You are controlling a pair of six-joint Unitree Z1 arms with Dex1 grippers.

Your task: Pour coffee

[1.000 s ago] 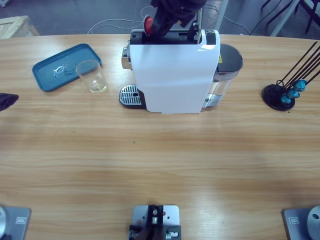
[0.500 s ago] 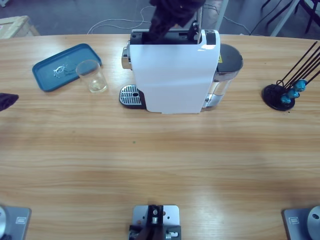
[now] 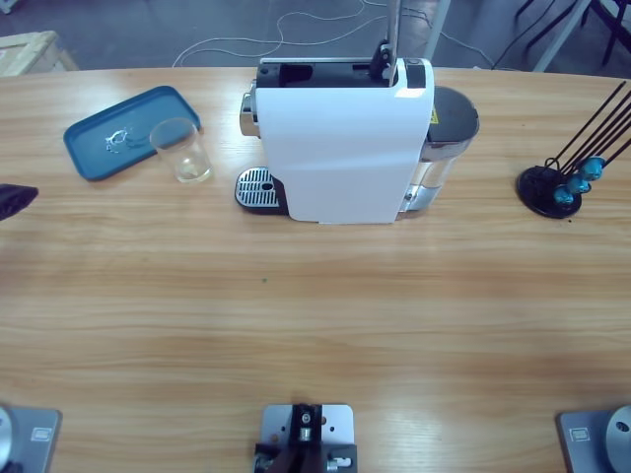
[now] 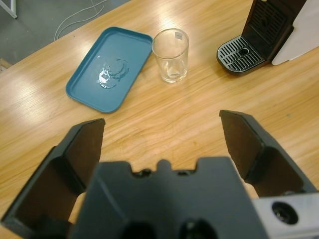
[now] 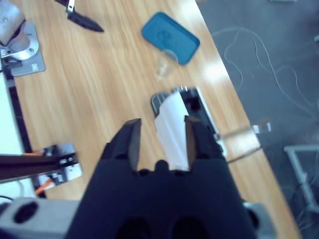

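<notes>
Gone from above the coffee machine [image 3: 340, 143] is the dark gripper that hung over its open top slot half a second ago; in the high view the machine's far edge is uncovered, with only a thin upright lever rising beside the slot. Right gripper [image 5: 162, 135] hangs high over the table [image 3: 315, 315], its jaws a little apart with nothing between them, looking down on the white machine. Left gripper [image 4: 162, 132] hovers low near the table's left edge, jaws spread wide and holding nothing; in the high view only a dark tip of it shows at the left border. Coffee [image 4: 173, 75] is hard to make out: at most a thin pale film at the bottom of the clear glass tumbler [image 3: 181, 151], which stands upright just right of the blue tray [image 3: 94, 133] and left of the machine's round perforated drip grille [image 3: 256, 187]. Tray is a shallow rounded rectangle with a small spill of clear water on it. Machine is a smooth white box with a translucent grey water tank on its right side. At the far right, a black wire stand [image 3: 557, 182] holds blue capsules, its rods cut off by the edge. Broad bare wood grain lies open across the near half of the table.
</notes>
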